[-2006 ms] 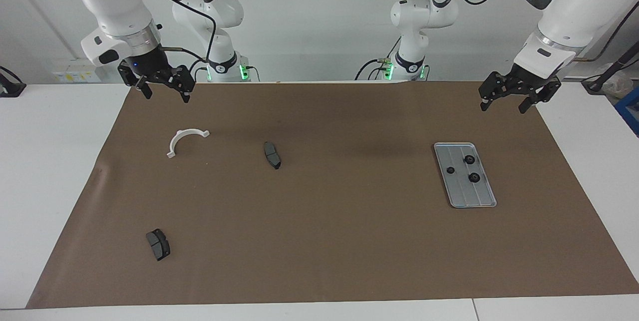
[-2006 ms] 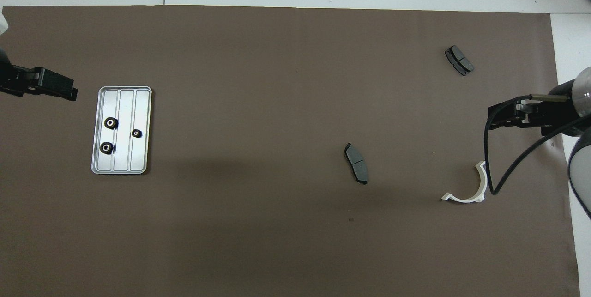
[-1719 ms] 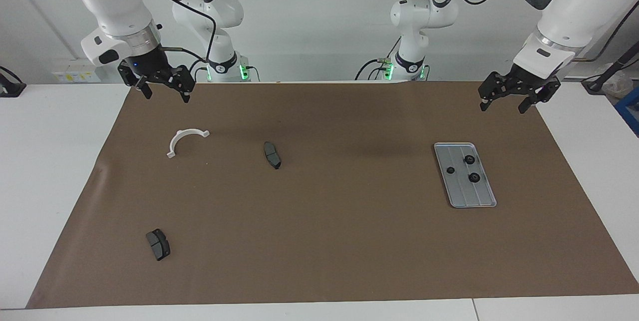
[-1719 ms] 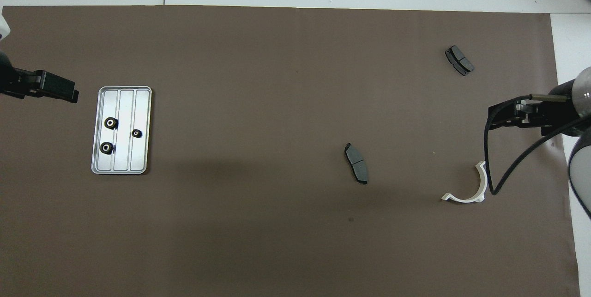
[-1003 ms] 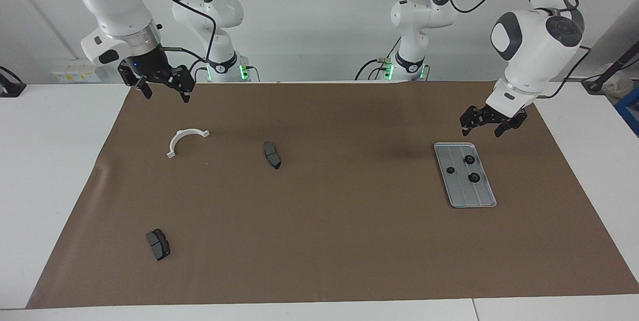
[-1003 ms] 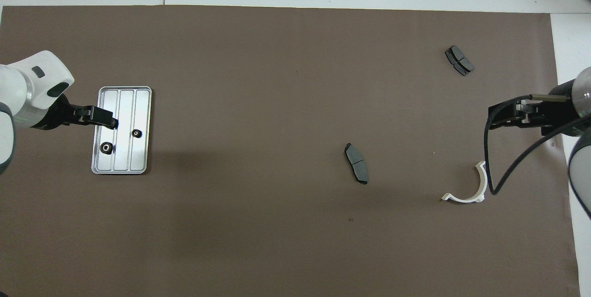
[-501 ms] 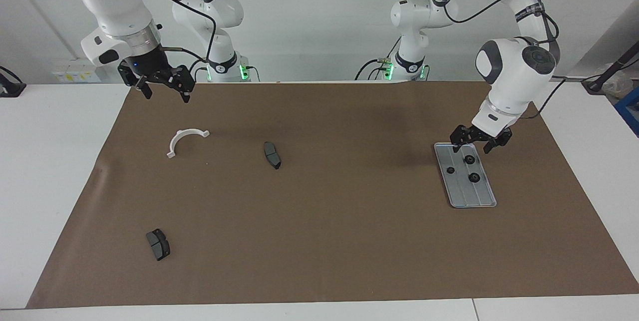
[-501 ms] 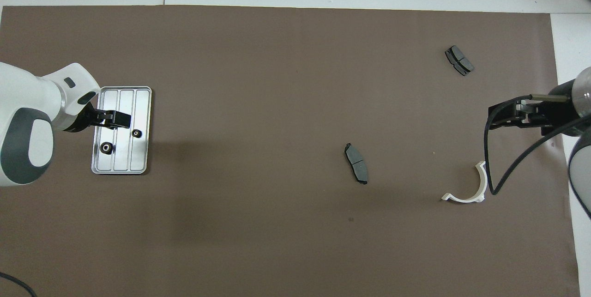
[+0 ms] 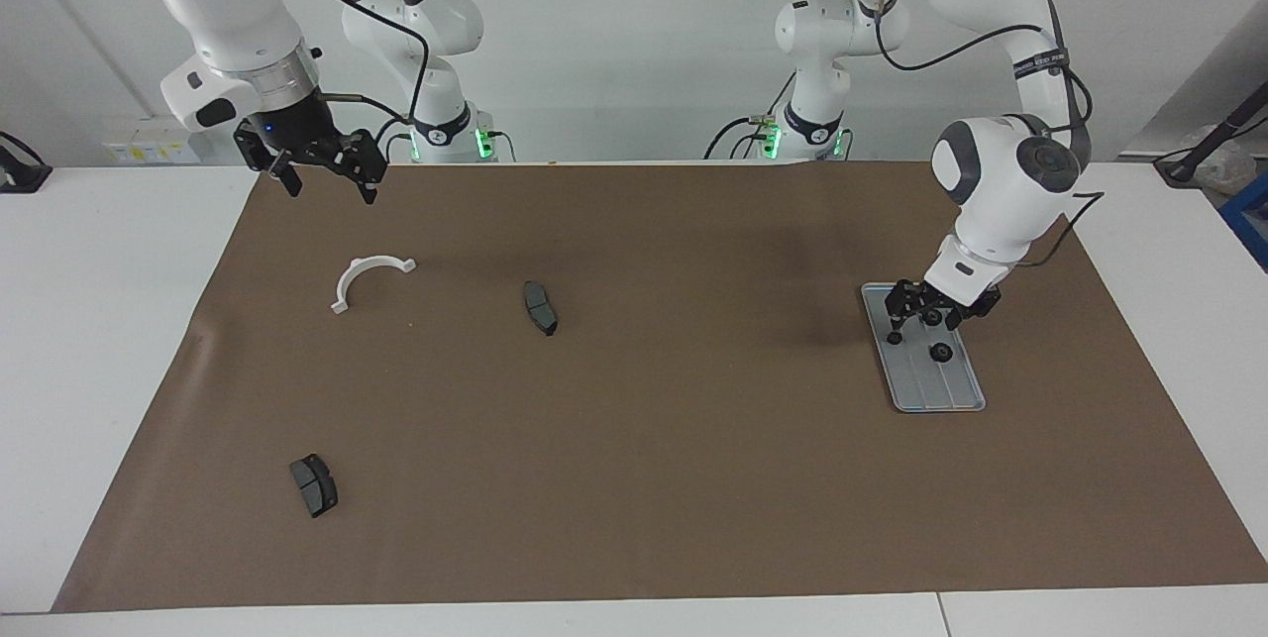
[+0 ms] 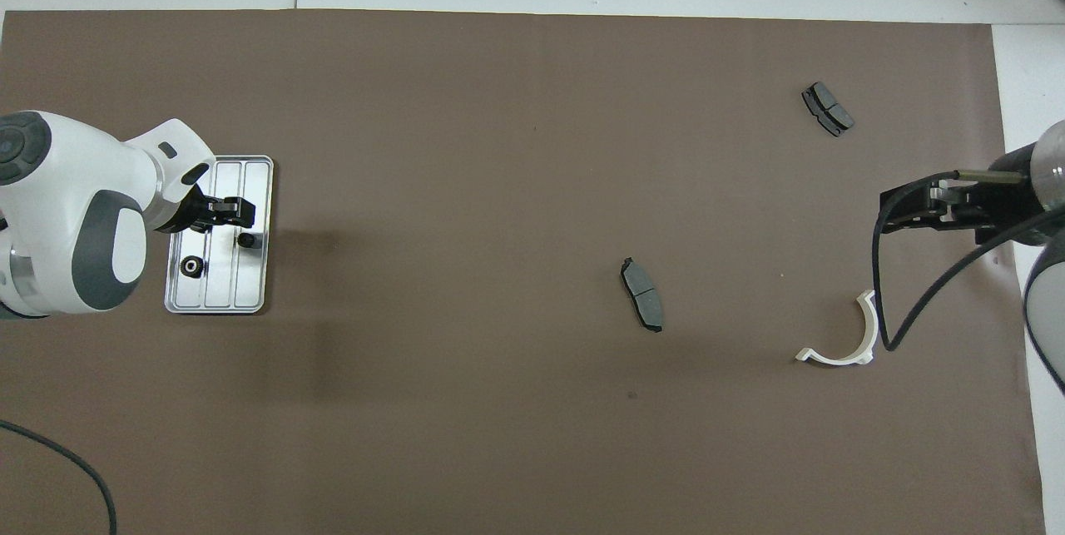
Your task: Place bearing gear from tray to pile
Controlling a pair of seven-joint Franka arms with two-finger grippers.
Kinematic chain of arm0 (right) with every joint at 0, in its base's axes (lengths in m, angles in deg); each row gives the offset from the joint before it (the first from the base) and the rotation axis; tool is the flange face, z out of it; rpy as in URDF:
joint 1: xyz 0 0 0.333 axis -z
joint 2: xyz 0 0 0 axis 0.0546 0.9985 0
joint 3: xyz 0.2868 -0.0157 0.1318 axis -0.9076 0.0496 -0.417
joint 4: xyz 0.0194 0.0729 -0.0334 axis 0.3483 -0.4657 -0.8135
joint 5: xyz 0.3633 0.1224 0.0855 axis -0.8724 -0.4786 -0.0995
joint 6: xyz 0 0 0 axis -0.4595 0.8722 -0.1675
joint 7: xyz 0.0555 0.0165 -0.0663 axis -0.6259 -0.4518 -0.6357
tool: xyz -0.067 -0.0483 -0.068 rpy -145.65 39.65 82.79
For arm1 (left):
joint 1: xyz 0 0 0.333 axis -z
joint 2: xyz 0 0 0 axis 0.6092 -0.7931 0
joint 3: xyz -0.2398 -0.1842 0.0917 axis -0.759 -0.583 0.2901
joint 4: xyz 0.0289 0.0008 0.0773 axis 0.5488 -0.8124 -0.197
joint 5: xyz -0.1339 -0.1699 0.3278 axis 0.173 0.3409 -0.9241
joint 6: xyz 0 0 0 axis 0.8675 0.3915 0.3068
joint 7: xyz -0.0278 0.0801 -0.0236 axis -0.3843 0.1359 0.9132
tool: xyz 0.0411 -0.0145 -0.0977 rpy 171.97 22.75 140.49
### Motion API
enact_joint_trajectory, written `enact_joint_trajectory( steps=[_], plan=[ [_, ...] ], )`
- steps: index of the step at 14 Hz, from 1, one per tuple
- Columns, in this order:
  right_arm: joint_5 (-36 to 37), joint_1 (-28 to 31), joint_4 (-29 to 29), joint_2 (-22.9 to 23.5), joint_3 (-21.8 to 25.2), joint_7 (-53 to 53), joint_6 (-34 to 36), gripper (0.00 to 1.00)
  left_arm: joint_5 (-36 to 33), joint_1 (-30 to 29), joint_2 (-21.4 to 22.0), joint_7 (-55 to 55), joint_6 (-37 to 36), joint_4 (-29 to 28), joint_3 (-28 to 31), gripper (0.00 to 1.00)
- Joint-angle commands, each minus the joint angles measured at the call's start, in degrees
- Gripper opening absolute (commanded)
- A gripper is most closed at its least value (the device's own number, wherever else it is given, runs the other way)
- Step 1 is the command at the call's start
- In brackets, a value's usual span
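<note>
White desk (image 9: 99, 320) shows round three edges of the wide brown paper mat (image 9: 693, 469) that covers most of it. Much of the mat lies bare and open.

Toward my left arm's end sits the flat silver-grey grooved metal tray (image 9: 941, 389). It lies well inside the mat's edges, with its long axis and grooves running from nearer the robots to farther from them. In it are three small black round bearing gears. My left end effector (image 9: 926, 318) is down low over the tray's middle. Its fingers are apart on either side of one bearing gear (image 9: 931, 317), and I cannot tell that they touch it. A smaller gear (image 9: 894, 337) lies just beside one fingertip, and the third gear (image 9: 940, 353) sits farther down the tray.

Toward the right arm's end the pile is only a loose scatter. The white half-ring bracket (image 9: 344, 288) lies nearest the robots. One dark grey brake pad (image 9: 540, 307) is nearer the mat's middle, and the second brake pad (image 9: 314, 484) lies far out, well apart.

My right end effector (image 9: 322, 176) waits in the air with its fingers spread wide and empty. It is over the mat's right side.
</note>
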Motion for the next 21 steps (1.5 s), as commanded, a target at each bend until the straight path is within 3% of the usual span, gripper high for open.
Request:
enact_joint_trajectory(
  steps=[1,7,21],
  plan=[
    [-1.0,0.9,0.5,0.2,-0.4,-2.1,0.6,1.0,0.3,0.3,0.4,2.6,2.4,-2.3,0.1,0.64],
    [-0.9,0.9,0.5,0.2,-0.4,-2.1,0.6,1.0,0.3,1.2,0.3,4.6,5.3,-4.7,0.1,0.43],
    [-0.9,0.9,0.5,0.2,-0.4,-2.1,0.6,1.0,0.3,1.1,0.4,4.2,9.1,-7.3,0.2,0.31]
  ],
)
